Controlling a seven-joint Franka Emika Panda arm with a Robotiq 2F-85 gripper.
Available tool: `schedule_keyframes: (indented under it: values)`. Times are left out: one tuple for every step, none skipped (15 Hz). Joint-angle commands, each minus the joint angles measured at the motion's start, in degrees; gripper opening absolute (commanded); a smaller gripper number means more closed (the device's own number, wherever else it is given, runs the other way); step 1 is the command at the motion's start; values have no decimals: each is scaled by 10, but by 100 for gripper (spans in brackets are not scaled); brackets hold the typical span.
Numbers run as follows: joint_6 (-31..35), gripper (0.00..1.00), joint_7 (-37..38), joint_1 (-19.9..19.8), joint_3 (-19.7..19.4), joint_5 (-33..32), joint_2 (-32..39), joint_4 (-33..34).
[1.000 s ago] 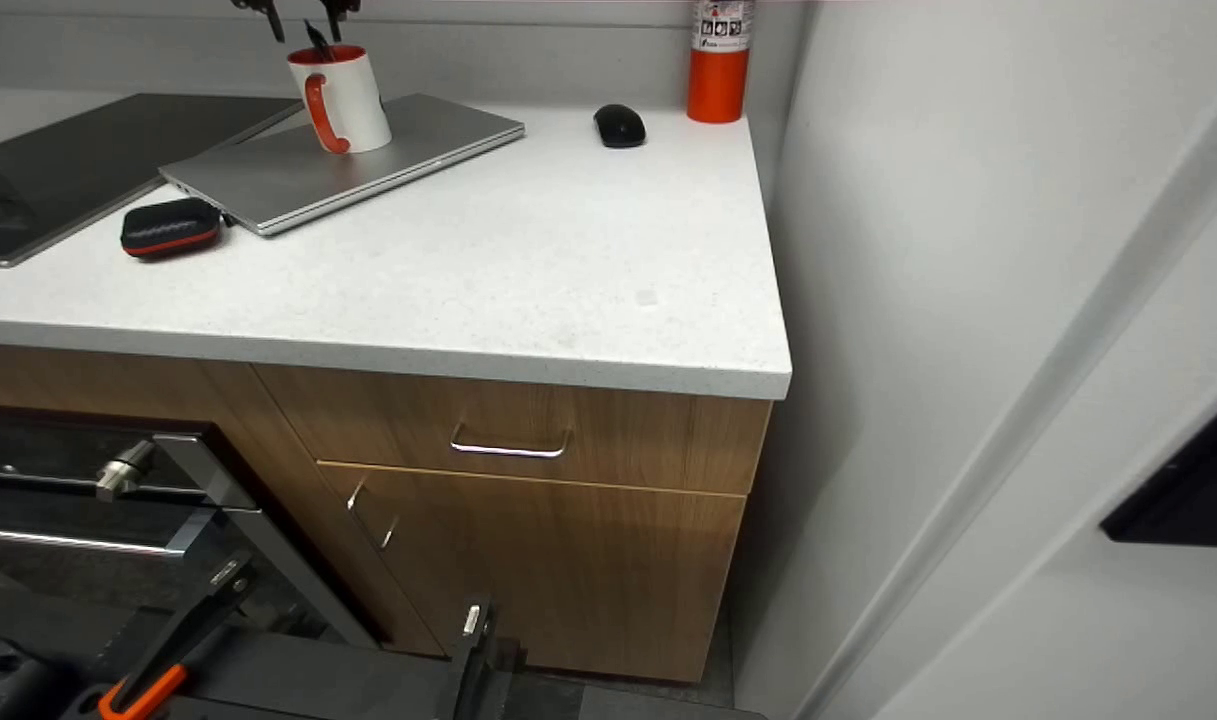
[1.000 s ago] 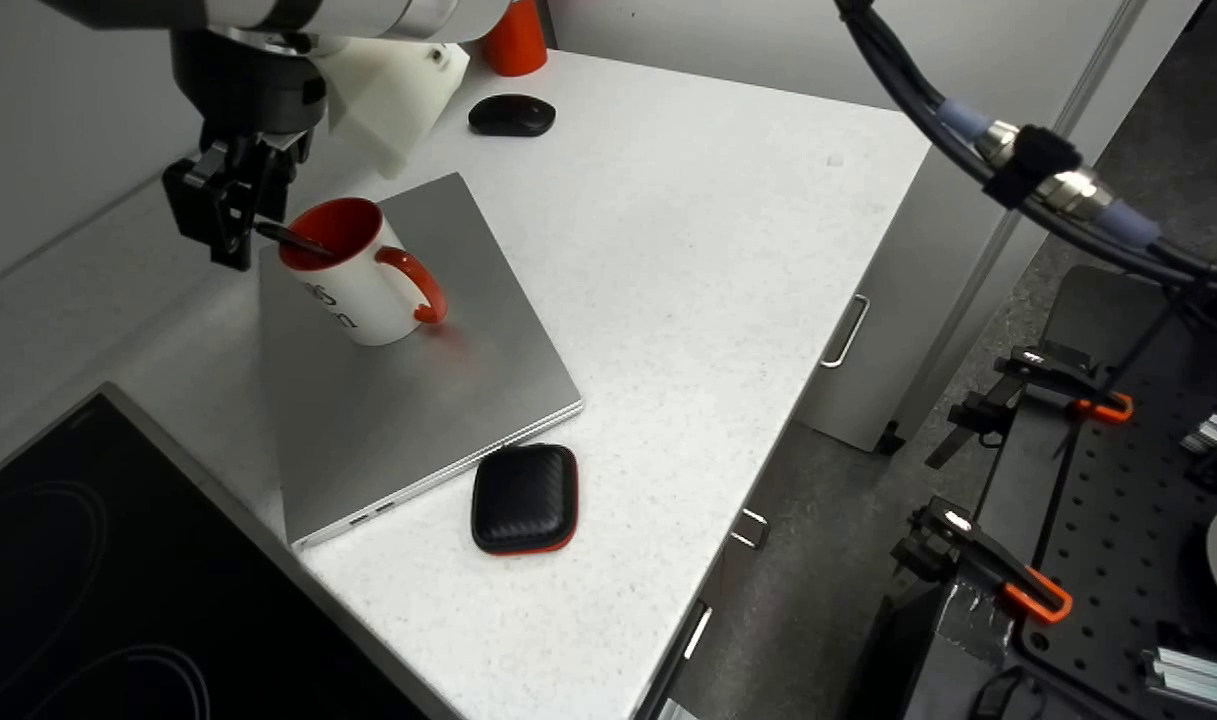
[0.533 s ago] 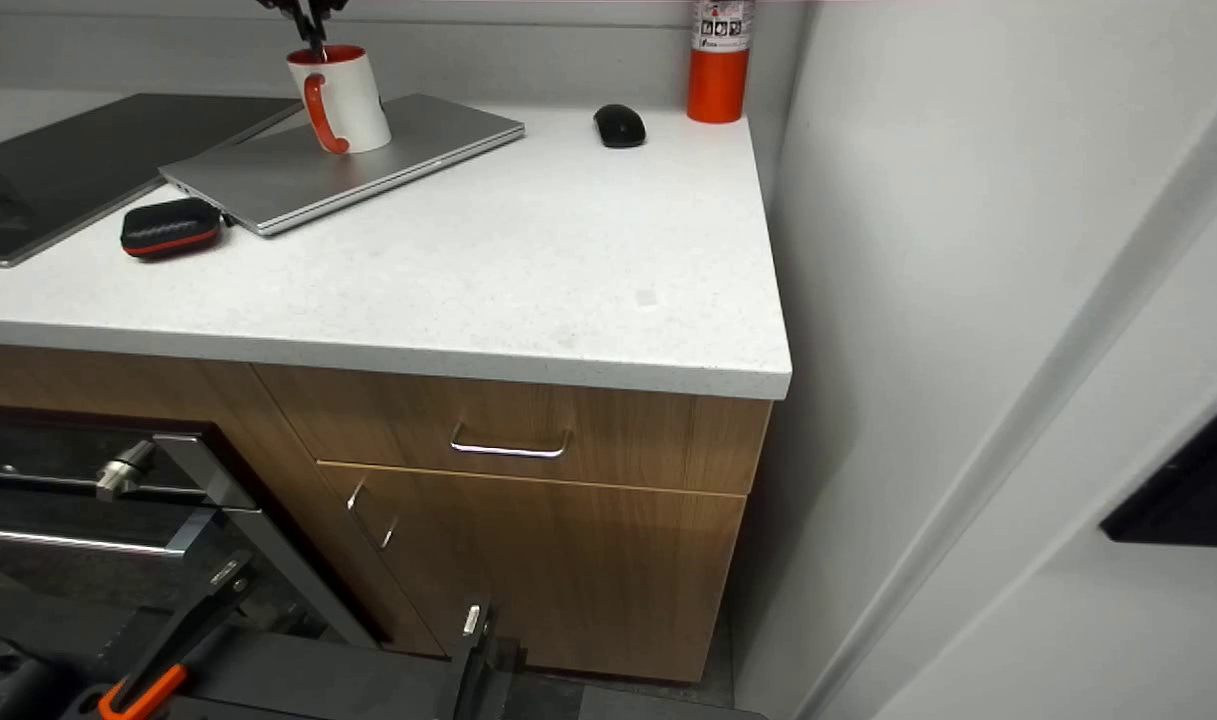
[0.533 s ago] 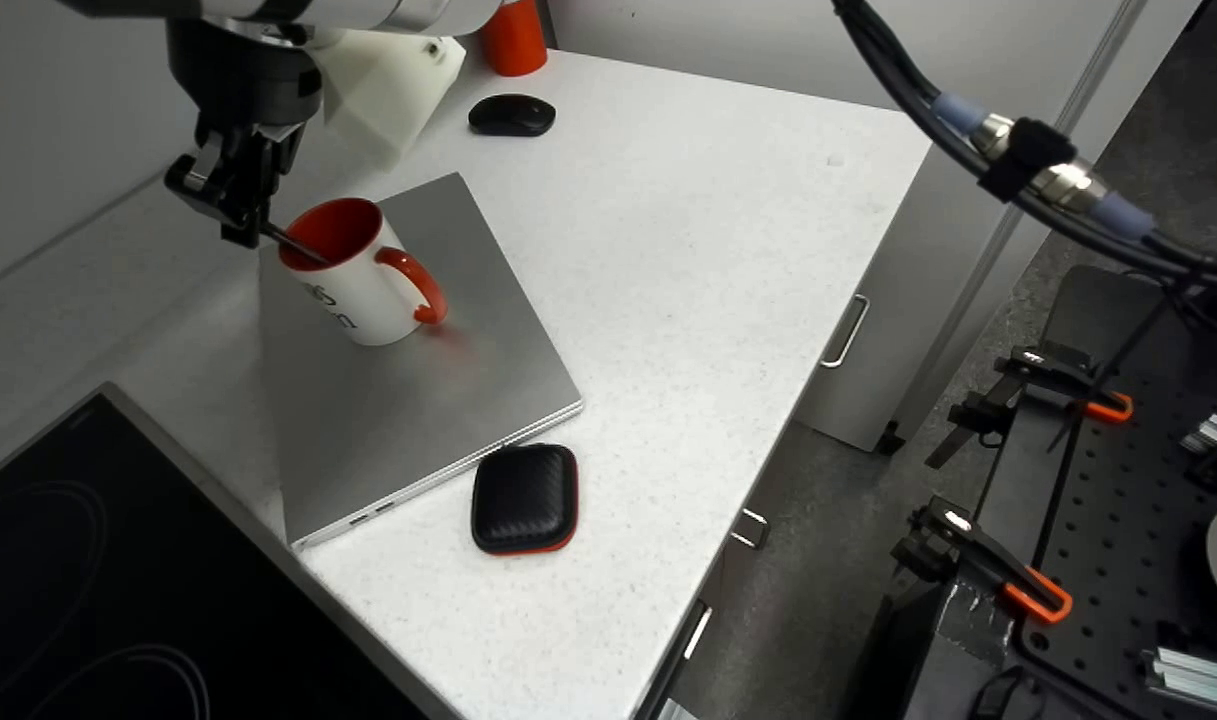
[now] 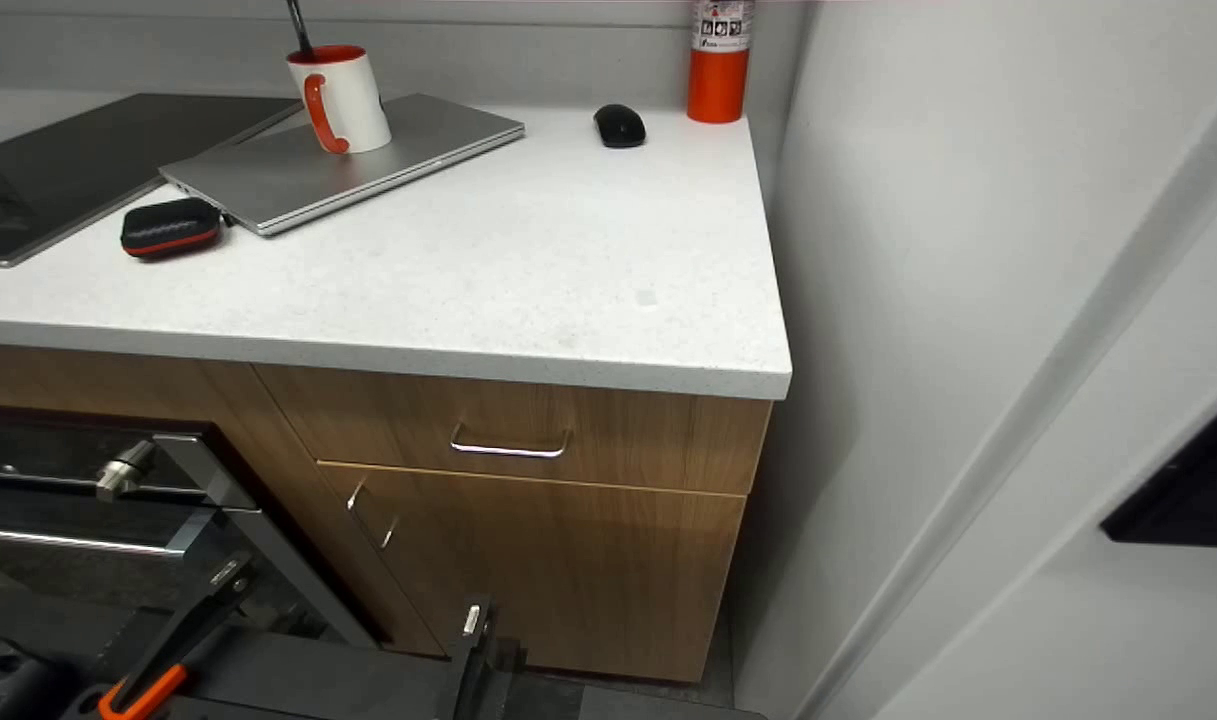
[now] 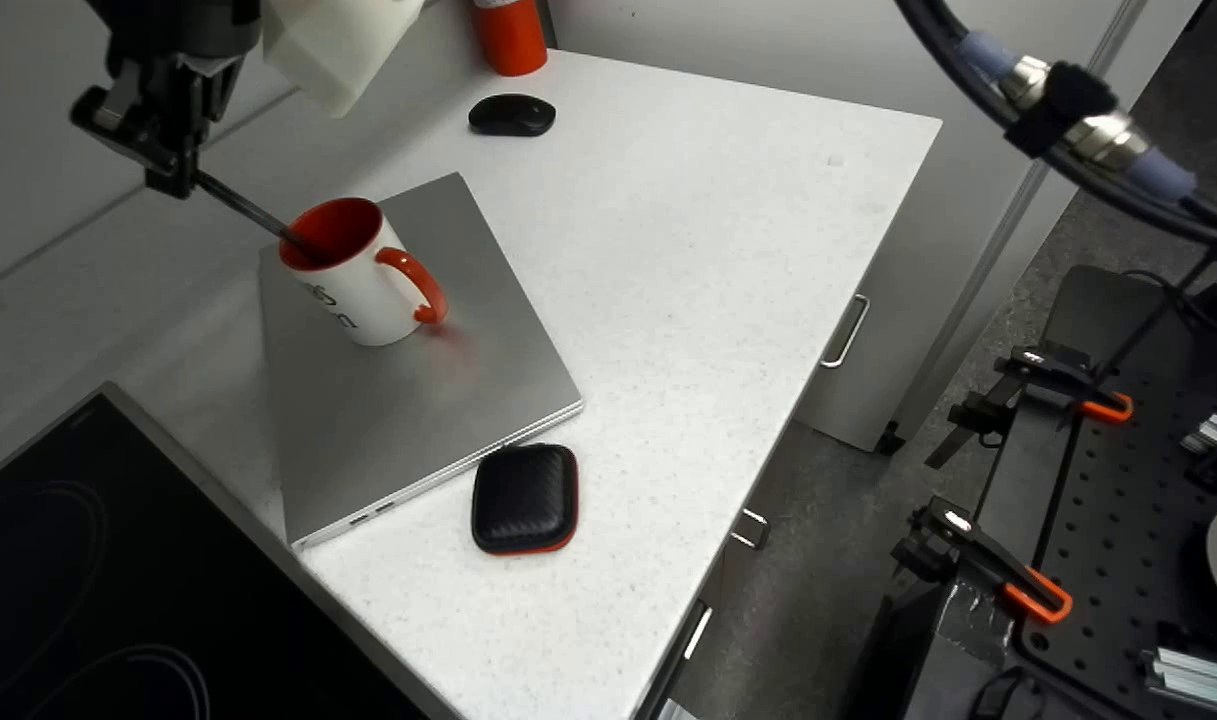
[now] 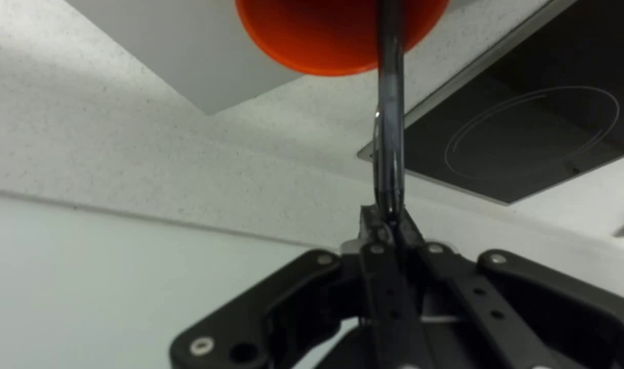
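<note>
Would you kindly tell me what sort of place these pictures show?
Most likely a kitchen: there is a cooktop, and what looks like an oven sits under the counter. Whether it belongs to a home, an office or a lab, I cannot tell.

Laptop (image 6: 408, 410) (case (image 6: 525, 498) beside), mug (image 6: 371, 298) atop — pen (image 6: 243, 206) partly inside

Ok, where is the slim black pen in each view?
In an exterior view: slim black pen at the top edge, left of centre.
In an exterior view: pen at upper left, slanting.
Wrist view: pen right of centre, from the top edge down to the black two-fingered claw.
Shared landmark: the white mug with a red inside, in every view.
</note>
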Motion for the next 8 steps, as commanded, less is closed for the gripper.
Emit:
schedule_keyframes:
  values:
    - [33,1,-16,-9,9,15,-62,-46]
    - [35,1,-13,-9,7,14,-78,-56]
    - [40,1,-12,-8,5,13,-92,-68]
    - [44,1,3,-2,-9,-6,-113,-89]
    - [41,1,16,3,-21,-21,-132,-108]
    - [30,1,24,4,-28,-30,-153,-128]
    - [30,1,37,7,-38,-49,-170,-147]
    - [24,1,82,16,-64,-108,-185,-172]
